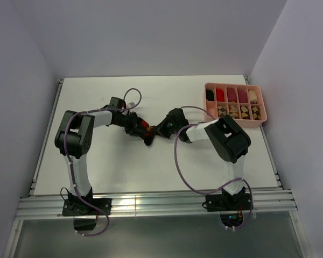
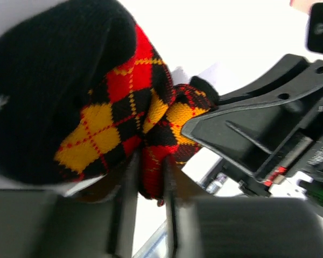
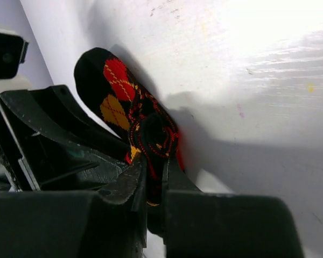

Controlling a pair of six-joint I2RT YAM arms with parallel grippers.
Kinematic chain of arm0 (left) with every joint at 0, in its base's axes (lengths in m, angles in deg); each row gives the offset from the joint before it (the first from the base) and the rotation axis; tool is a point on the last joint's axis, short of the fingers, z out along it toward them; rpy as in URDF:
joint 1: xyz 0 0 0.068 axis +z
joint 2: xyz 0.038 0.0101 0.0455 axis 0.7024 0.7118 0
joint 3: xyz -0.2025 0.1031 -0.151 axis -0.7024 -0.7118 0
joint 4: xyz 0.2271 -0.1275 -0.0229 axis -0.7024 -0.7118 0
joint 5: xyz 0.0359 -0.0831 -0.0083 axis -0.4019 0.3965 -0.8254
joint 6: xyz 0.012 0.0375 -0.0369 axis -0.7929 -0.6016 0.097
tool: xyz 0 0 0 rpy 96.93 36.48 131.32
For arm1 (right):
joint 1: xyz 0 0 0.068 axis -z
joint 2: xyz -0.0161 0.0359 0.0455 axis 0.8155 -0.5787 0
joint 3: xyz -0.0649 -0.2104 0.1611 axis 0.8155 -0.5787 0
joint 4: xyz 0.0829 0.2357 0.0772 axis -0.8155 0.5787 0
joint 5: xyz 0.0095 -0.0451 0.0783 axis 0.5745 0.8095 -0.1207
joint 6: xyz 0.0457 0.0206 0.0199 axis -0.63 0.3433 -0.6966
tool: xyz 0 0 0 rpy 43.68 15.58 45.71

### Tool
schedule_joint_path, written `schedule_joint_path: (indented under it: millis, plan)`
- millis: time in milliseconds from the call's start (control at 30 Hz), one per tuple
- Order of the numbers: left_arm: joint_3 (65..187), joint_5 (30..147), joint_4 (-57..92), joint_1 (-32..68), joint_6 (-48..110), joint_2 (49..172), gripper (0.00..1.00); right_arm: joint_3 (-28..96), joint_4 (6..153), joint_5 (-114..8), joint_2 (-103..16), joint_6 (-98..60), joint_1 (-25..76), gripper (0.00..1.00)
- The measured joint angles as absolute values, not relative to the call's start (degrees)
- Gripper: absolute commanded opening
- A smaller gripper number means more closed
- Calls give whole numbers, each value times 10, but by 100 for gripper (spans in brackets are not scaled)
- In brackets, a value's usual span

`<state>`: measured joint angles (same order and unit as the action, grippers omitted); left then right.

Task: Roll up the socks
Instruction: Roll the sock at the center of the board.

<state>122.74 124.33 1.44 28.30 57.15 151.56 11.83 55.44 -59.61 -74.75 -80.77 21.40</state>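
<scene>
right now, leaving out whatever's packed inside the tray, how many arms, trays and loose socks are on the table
robot arms: 2
pink tray: 1
loose sock: 1
total: 4

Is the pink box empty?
No, the pink box has rolled-up socks sitting in its little compartments.
</scene>
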Motion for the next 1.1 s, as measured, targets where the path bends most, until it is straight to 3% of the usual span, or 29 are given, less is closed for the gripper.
schedule_joint_path:
  millis: [33,133,300,367,433,567,700,1100]
  plan:
    - [1220,1233,19,283,570,1508,37,124,564,-597,-748,-802,214,0]
    - [1176,1182,39,279,564,1461,46,151,612,-603,-748,-776,214,0]
    - [1075,1016,53,235,543,1315,53,211,729,-612,-748,-722,213,0]
    - [1037,931,60,187,526,1242,64,230,773,-612,-746,-703,213,0]
    - [1013,835,80,116,504,1181,68,249,817,-611,-746,-683,213,0]
    - [1001,698,120,-12,468,1138,71,281,894,-612,-746,-647,213,0]
    - [1007,576,152,-91,429,1178,71,293,934,-616,-745,-627,213,0]
    - [1065,407,194,-159,348,1359,65,296,962,-638,-744,-608,216,0]
